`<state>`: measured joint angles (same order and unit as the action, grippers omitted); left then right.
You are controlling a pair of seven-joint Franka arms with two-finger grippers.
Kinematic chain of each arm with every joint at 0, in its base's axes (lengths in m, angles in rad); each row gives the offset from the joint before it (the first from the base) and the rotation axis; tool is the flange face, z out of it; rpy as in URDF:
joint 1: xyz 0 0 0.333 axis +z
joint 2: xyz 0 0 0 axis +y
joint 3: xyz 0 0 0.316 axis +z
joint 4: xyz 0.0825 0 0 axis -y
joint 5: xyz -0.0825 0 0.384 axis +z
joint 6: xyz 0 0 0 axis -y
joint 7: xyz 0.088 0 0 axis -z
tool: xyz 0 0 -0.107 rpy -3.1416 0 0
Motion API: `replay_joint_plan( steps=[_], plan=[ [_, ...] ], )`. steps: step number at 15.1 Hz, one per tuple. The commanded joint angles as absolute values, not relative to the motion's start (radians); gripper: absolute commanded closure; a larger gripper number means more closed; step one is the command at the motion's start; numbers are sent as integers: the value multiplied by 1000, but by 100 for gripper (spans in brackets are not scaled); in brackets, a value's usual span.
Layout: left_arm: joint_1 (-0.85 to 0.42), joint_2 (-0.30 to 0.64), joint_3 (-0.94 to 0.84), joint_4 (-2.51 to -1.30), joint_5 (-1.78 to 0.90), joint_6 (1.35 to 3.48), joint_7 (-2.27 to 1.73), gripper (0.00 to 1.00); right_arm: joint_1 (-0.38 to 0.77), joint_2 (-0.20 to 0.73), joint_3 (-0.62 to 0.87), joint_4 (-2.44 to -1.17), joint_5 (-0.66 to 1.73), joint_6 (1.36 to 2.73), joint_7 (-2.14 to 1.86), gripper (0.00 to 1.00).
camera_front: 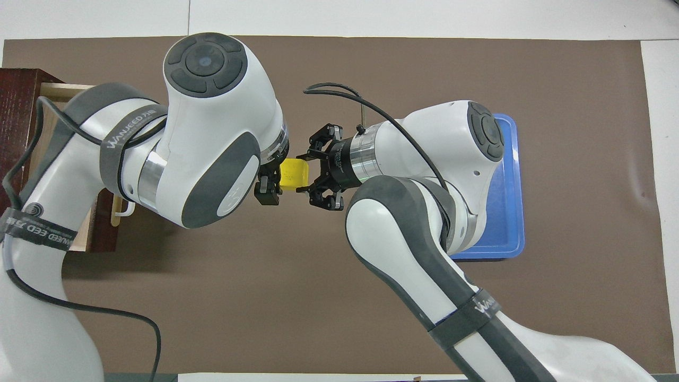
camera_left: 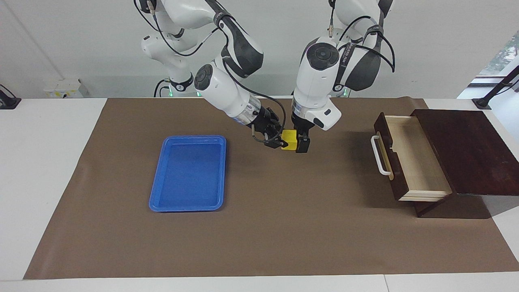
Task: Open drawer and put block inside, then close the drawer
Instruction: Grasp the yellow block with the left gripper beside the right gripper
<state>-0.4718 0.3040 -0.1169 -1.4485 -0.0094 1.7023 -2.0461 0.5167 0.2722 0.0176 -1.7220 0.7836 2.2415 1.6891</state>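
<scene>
Step in hand: the block is being passed from one arm to the other in the air over the middle of the bench, between the blue tray and the drawer.
Drawer: it is standing pulled out of its dark wooden box at the left arm's end of the bench, its pale inside showing bare and its white handle facing the middle.
Right end effector: it is meeting the block from the tray side, with its fingers on either side of the cube; I judge it is gripping, though whether it is already letting go cannot be told.
Left end effector: it is pointing straight down at the block's drawer side, fingers at the cube; whether it is holding it cannot be told.
Next move: judging from this, one hand needs a sure grip before the other releases; then the left arm should be carrying the block over the open drawer, lowering it inside, and pushing the front shut.
</scene>
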Motion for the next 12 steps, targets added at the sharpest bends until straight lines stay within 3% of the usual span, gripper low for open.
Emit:
replay_joint_plan(
  steps=[1, 8, 10, 11, 12],
  plan=[
    [-503, 253, -103, -1520, 9, 1727, -2069, 0, 512, 253, 21, -1746, 816, 2258, 1690, 100],
    [-503, 242, -104, -1557, 9, 1778, -2071, 0, 512, 253, 21, -1746, 816, 2258, 1690, 100],
    [-503, 242, -104, -1555, 9, 1782, -2071, 25, 511, 253, 21, -1744, 816, 2258, 1690, 100],
    [-503, 242, -104, -1555, 9, 1782, -2071, 44, 511, 253, 21, -1744, 816, 2258, 1690, 100],
    [-502, 242, -104, -1555, 8, 1786, -2074, 70, 511, 253, 21, -1744, 816, 2258, 1690, 100]
  ],
)
